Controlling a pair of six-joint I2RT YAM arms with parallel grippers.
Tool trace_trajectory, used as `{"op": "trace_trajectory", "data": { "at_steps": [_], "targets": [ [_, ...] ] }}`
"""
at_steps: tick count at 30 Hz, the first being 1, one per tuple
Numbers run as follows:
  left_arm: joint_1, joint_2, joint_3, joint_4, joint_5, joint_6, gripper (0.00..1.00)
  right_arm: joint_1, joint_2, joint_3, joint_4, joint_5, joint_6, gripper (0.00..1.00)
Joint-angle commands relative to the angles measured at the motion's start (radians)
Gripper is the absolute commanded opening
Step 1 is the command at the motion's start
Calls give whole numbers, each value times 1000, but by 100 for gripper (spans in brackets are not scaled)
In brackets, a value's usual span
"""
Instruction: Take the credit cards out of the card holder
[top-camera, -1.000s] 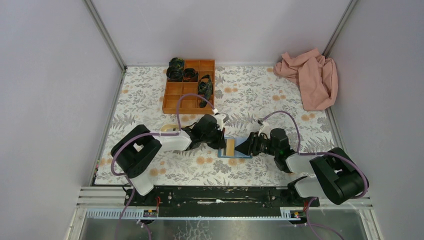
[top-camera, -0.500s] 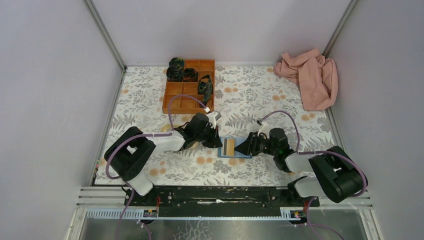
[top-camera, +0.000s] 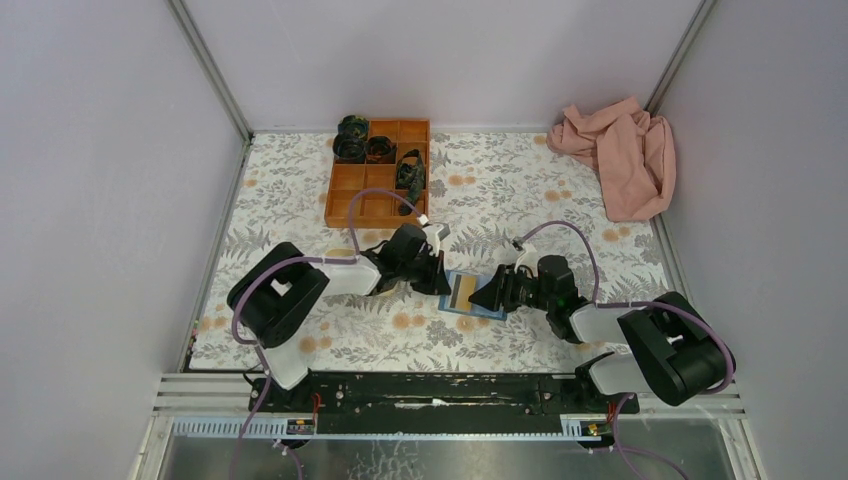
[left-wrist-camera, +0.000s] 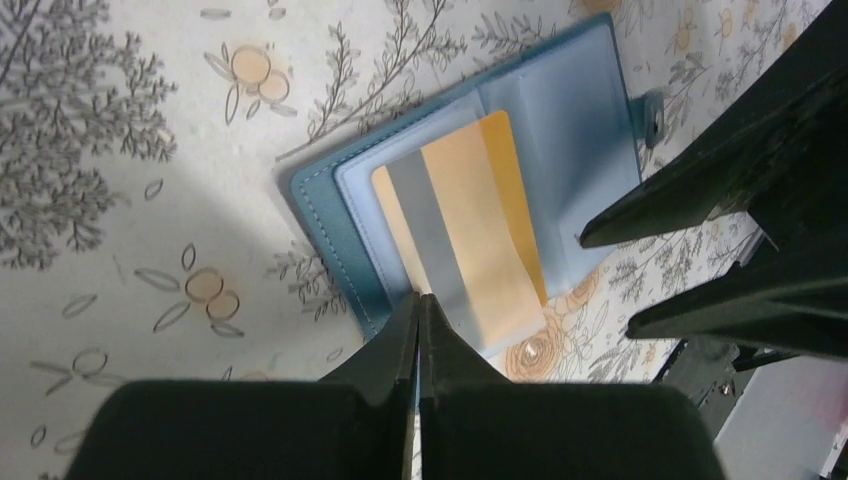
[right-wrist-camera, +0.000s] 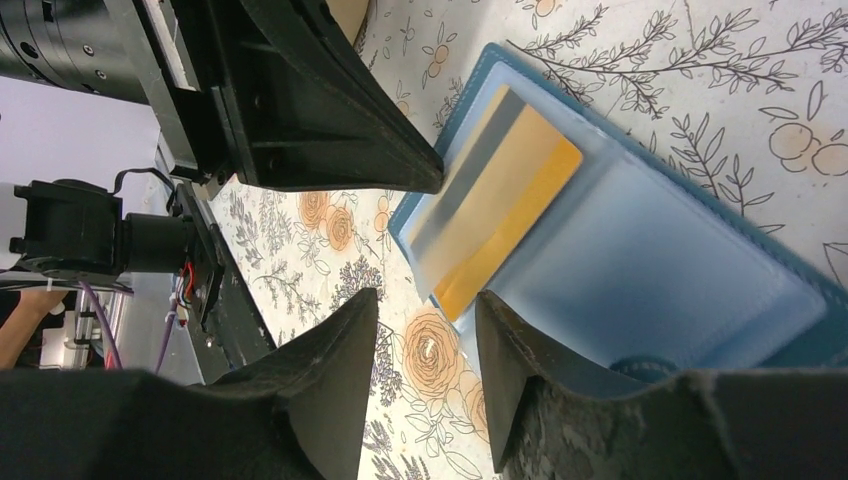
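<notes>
So here's where we're at. The card holder (left-wrist-camera: 590, 130) is lying open like a book, flat on the flowery surface (left-wrist-camera: 150, 150), right between our two pincers. A gold credit card (left-wrist-camera: 470, 240) with a grey stripe down it sits on the half of the holder nearest the left pincer (left-wrist-camera: 418, 305), slanted a bit against the holder's edges. We can't tell how much of it is tucked in the pocket. Its edge closest to that pincer reaches about to the holder's rim. It's the only card we can see.

The left pincer is fully closed with nothing in it, tips pressed together into one point. That point sits about midway along the card's long edge, beside the grey stripe, over the holder's border. We can't tell from these angles whether it's touching the card or just above it.

The right pincer (right-wrist-camera: 428, 297) is about half open and has hold of nothing. It comes in low from the opposite side. One finger is over the bare half of the holder, the one with the little clasp tab (left-wrist-camera: 651, 113), and the other is over the surface just beside it. The tips point towards the card without reaching it.

Beyond the left pincer, well apart from the holder, there's an orange compartment tray (top-camera: 378, 195). Way off past the right pincer is a crumpled pink cloth (top-camera: 620, 150).
</notes>
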Motion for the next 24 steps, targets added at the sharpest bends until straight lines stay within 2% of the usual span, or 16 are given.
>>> {"op": "trace_trajectory", "data": {
  "at_steps": [1, 7, 15, 24],
  "targets": [
    [1, 72, 41, -61, -32, 4, 0, 9, -1, 46, -9, 27, -26, 49],
    [1, 111, 58, -63, 7, -7, 0, 10, 23, 75, -66, 67, -33, 51],
    [1, 113, 61, -67, 9, -5, 0, 11, 25, 107, -212, 206, -24, 51],
    [0, 133, 65, -52, 46, -16, 0, 12, 117, 148, -179, 129, -22, 53]
  ]
}}
